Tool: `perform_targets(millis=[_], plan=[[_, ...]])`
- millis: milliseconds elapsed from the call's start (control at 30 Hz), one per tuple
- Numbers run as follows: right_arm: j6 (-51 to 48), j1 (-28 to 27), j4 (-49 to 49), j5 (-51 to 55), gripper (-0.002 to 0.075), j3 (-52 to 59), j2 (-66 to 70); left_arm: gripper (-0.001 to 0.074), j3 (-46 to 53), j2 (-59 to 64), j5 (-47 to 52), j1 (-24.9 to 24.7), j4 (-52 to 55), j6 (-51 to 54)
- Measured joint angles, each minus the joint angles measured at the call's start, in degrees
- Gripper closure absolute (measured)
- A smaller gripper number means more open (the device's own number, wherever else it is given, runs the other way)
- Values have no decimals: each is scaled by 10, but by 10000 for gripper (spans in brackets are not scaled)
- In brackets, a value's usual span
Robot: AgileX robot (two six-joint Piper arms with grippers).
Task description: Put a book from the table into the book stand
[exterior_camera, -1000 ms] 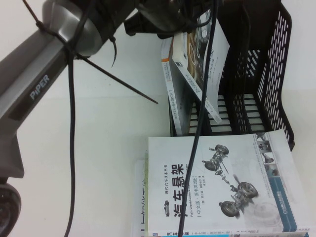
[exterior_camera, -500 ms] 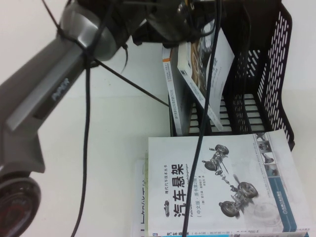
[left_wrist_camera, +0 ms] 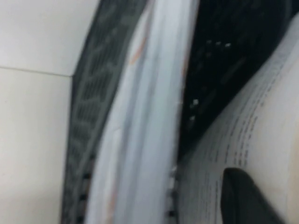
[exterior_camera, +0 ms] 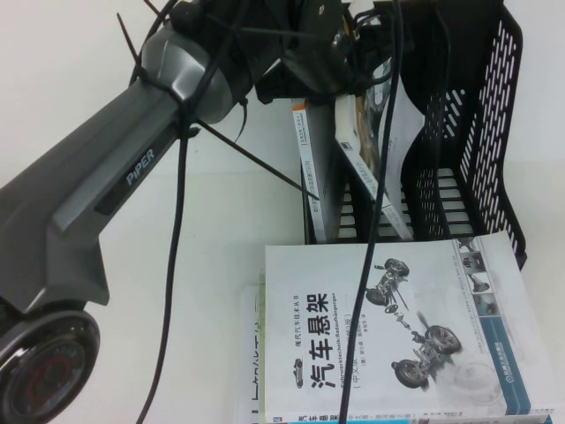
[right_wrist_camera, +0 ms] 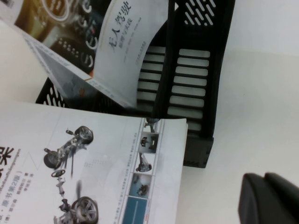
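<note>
White tabletop (exterior_camera: 177, 291) fills the high view, with the black book stand (exterior_camera: 477, 132) in the upper right; the left gripper (exterior_camera: 331, 44) sits at the top centre, over the stand's left slots, its jaws closed on the top edge of the held book (exterior_camera: 366, 146) — though the grip itself is partly hidden by cables. Since a second ago the book has swung only slightly more upright, still leaning clearly, and sunk deeper into the slot beside the shelved book (exterior_camera: 309, 168); I judge insertion almost complete, with release next. A large white car-suspension book (exterior_camera: 397, 327) lies flat at the lower right, atop another; the right gripper (right_wrist_camera: 271, 198) hangs near the stand's corner — its jaw state I cannot tell.
</note>
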Motion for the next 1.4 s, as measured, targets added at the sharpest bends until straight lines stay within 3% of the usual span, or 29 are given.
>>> perform_targets(millis=[100,300,433,633,700,800,900,1133,1400], plan=[[0,0,3,0,720,0,0,579,0,3,-30,0,-29,21],[0,0,9,-1,720,0,0,288,-1,6,-114,1,-61,63],[0,0,9,-1,720,0,0,255,-1,6,-134,2,-62,88],[-19,0,3,0,720,0,0,338,-1,1,-138,3,-63,141],[-22,0,-15,7,720,0,0,418,-1,-9,-130,4,-53,163],[-26,0,-51,35,720,0,-5,602,-1,-38,-103,6,-6,190],[-27,0,-65,75,720,0,-23,695,-1,-80,-51,6,89,195],[-28,0,-64,84,720,58,-132,733,25,-187,28,11,282,156],[-17,0,-8,-2,720,201,-267,735,253,-361,-95,-14,279,145]])
